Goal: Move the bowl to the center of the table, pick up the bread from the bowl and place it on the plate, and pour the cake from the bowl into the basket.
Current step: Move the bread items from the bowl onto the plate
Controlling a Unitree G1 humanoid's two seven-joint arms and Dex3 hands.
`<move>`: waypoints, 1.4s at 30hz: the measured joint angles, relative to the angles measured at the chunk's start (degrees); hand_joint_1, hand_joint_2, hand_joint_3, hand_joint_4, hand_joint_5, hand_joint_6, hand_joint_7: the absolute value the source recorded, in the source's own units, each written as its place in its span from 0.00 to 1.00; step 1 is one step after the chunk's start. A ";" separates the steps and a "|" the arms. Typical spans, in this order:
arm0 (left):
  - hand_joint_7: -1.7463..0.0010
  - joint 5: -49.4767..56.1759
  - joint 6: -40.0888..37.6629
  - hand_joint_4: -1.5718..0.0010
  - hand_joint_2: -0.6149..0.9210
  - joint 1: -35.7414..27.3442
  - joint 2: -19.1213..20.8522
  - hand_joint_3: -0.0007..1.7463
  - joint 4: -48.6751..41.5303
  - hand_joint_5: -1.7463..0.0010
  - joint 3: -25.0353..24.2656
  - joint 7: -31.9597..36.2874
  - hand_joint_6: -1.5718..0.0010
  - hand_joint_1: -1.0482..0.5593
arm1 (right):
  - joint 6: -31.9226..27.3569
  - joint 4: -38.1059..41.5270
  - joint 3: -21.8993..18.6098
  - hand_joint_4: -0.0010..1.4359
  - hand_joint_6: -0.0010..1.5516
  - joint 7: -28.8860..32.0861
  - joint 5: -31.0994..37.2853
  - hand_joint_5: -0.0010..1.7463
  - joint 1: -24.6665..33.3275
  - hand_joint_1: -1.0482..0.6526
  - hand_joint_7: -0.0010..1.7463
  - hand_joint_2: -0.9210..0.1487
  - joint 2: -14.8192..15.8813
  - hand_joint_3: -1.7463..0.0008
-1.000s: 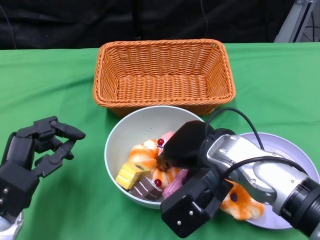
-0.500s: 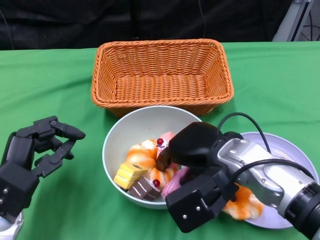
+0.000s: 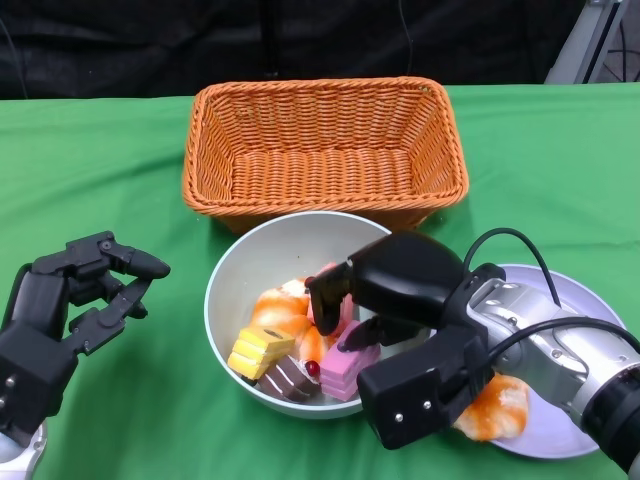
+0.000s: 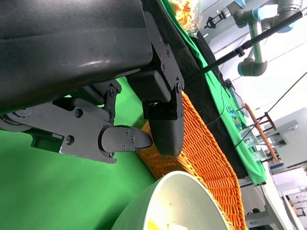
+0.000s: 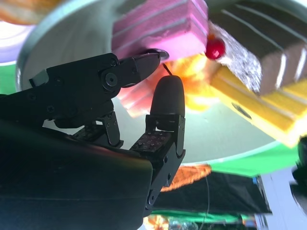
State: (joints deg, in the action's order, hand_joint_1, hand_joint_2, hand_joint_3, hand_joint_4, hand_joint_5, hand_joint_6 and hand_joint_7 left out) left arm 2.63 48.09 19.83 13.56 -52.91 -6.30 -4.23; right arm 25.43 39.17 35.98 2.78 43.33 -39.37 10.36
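Bowl first: it is sitting near the middle of the counter, just in front of the wicker basket, with the plate at its right side toward the counter's near right corner. That layout suits the job, I judge: bread goes a short way sideways to the plate, and the cakes can later be tipped straight over the far rim into the basket.

My right robot hand is reaching into the bowl from the right, over its rim, fingers pointing down among the pieces. In the right wrist view my thumb and a fingertip are standing a little apart, close against the pink cake and the orange bread behind it; nothing is gripped between them, so I am reading that robot hand as narrowly parted and empty, lining up on the bread rather than holding it. The cakes are crowding the bread: a yellow cake and a chocolate cake are lying against it toward the near rim, which is why I am coming in from above.

One orange piece of bread is already lying on the plate, partly under my right forearm.

My left robot hand is waiting above the counter near its near left corner, apart from the bowl, its fingers bent with small gaps between them, empty, and it is keeping out of the way.
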 measured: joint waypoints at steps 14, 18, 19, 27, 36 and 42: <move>0.48 0.10 0.00 0.49 1.00 0.00 0.00 0.20 0.00 0.22 0.02 0.00 0.45 0.58 | 2.67 1.92 -2.14 0.45 0.47 1.83 -0.86 0.92 0.00 0.48 0.62 0.10 -0.37 1.00; 0.48 0.10 0.00 0.49 1.00 0.00 0.00 0.19 -0.01 0.22 0.02 0.00 0.45 0.58 | 3.26 2.64 -2.50 0.45 0.47 1.83 -0.86 0.92 -0.01 0.48 0.61 0.10 -0.37 1.00; 0.48 0.10 0.00 0.49 1.00 0.00 0.00 0.19 -0.02 0.22 0.01 0.00 0.44 0.58 | 3.31 2.70 -2.58 0.45 0.47 1.83 -0.86 0.92 -0.01 0.48 0.61 0.10 -0.37 1.00; 0.49 0.13 0.00 0.48 1.00 0.00 0.00 0.19 -0.02 0.23 0.02 0.01 0.44 0.58 | 3.45 2.75 -3.21 0.46 0.49 2.03 -0.64 0.85 -0.02 0.45 0.48 0.10 -0.39 1.00; 0.50 0.34 0.00 0.48 1.00 0.01 0.01 0.19 -0.11 0.23 0.05 0.09 0.44 0.56 | 4.76 0.74 -2.08 0.50 0.47 11.05 3.42 0.37 0.04 0.35 0.00 0.10 -0.34 1.00; 0.50 0.32 0.01 0.46 1.00 0.24 0.01 0.20 -0.44 0.23 0.06 0.07 0.43 0.58 | 6.16 -2.61 -2.32 0.58 0.44 11.98 2.74 0.12 0.57 0.32 0.00 0.12 -0.36 1.00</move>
State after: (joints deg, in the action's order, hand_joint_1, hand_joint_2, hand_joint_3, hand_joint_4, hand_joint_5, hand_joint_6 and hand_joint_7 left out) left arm 2.95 48.10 20.07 13.56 -53.35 -6.25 -4.16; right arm 31.58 36.56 33.66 14.76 46.07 -38.79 10.00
